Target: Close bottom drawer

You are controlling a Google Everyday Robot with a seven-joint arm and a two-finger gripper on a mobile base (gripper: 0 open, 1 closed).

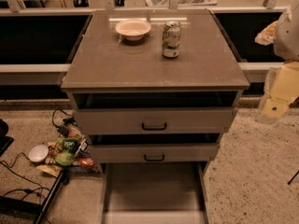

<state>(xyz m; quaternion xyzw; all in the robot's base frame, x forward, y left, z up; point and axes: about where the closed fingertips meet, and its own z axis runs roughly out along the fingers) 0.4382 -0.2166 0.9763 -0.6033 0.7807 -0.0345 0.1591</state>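
Observation:
The bottom drawer (154, 186) of the grey-beige cabinet (154, 62) is pulled far out toward the camera. Its plain shallow inside shows, and its front panel (154, 217) lies at the lower edge of the view with the handle out of sight. The two drawers above it (154, 121) (154, 152) stand slightly out, each with a dark bar handle. My gripper (274, 107), cream-coloured, hangs at the right edge of the view, to the right of the cabinet and higher than its top, well above and right of the bottom drawer, touching nothing.
A white bowl (133, 29) and a drink can (171, 39) stand on the cabinet top. On the floor at the left lie snack bags (70, 150), a small white bowl (38, 153), cables and a black stand leg (49, 197).

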